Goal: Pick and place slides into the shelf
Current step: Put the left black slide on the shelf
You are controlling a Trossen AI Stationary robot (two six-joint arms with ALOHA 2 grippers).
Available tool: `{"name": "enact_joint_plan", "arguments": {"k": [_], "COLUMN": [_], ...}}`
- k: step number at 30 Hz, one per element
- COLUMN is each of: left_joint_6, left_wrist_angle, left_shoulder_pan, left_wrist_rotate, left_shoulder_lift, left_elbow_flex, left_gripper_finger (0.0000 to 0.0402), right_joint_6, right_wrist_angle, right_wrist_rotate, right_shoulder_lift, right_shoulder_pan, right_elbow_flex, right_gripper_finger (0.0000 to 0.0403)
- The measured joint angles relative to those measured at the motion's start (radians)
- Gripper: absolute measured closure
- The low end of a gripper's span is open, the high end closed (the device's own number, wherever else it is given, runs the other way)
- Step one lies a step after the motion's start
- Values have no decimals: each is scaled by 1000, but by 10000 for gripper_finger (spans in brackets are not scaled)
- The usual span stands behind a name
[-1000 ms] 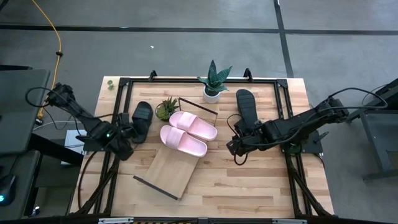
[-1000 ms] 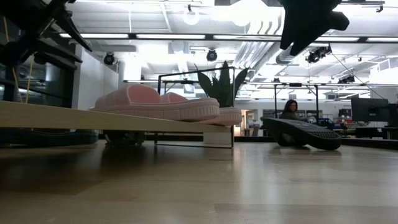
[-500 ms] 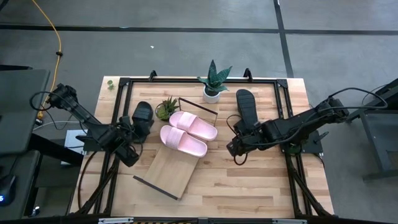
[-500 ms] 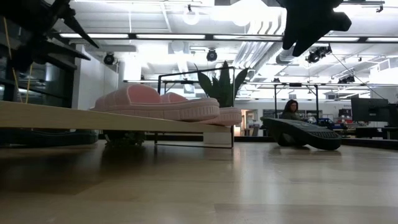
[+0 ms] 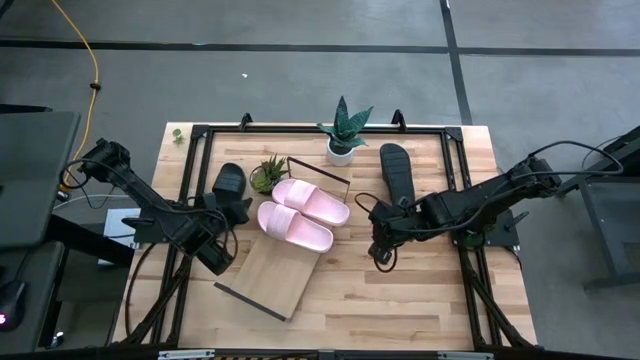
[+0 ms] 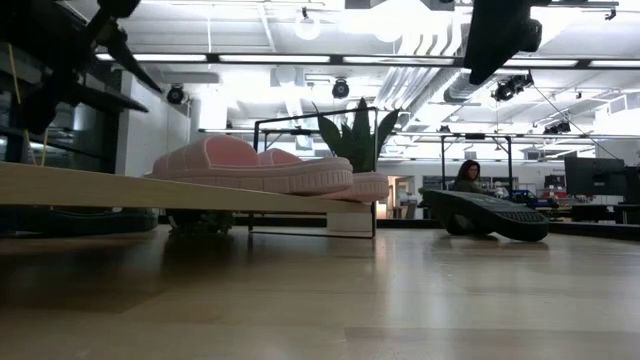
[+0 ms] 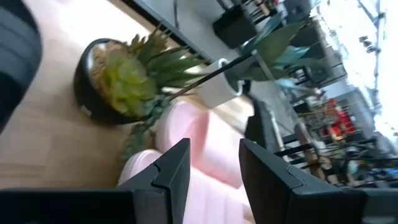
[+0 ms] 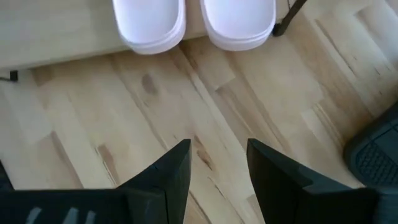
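**Item 1 — shelf** (image 5: 272, 272): light-wood board with dark end frames, lying at an angle on the surface (image 5: 420, 300). All places below are given relative to it.

**Item 2 — pale pink slides** (image 5: 302, 213): two, side by side on the shelf's far end, heels overhanging its edge in the right wrist view. Status: placed.

**Item 3 — black slide, left** (image 5: 228, 180): on the surface just off the shelf's far left corner, beside a small green succulent (image 5: 268, 173). Status: not yet placed.

**Item 4 — black slide, right** (image 5: 396, 172): on the surface well to the right of the shelf, sole up as far as the low view suggests. Status: not yet placed.

**Item 5 — left end effector** (image 5: 232, 212): over the shelf's left side, near the left black slide; fingers apart, nothing between them.

**Item 6 — right end effector** (image 5: 378, 240): above bare surface to the right of the shelf, short of the right black slide; fingers apart, carrying nothing.

**Item 7 — potted spiky plant** (image 5: 343, 132): beyond the shelf's far end; not part of the task.

**Progress:** half complete by count; both black slides remain, neither gripped.
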Motion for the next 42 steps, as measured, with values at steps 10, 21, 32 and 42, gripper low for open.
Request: {"name": "enact_joint_plan", "arguments": {"k": [10,21,32,42], "left_joint_6": [-50,-26,9,-18], "left_wrist_angle": [-165,-276,-203,-154], "left_shoulder_pan": [9,4,7,6], "left_wrist_rotate": [163,298,349,426], "left_shoulder_lift": [40,39,204,353], "left_elbow_flex": [0,-25,-39,-36], "left_gripper_finger": [275,275,275,275], "right_joint_6": [-73,-59,-11,59], "right_wrist_angle": [-14,-39,-44,-52], "right_wrist_rotate": [-72,-75,-63,-52], "right_shoulder_lift": [0,0,0,-1], "right_shoulder_pan": [-14,-27,-34,-33], "right_elbow_flex": [0,0,0,0], "right_gripper_finger": [257,257,257,257]}}
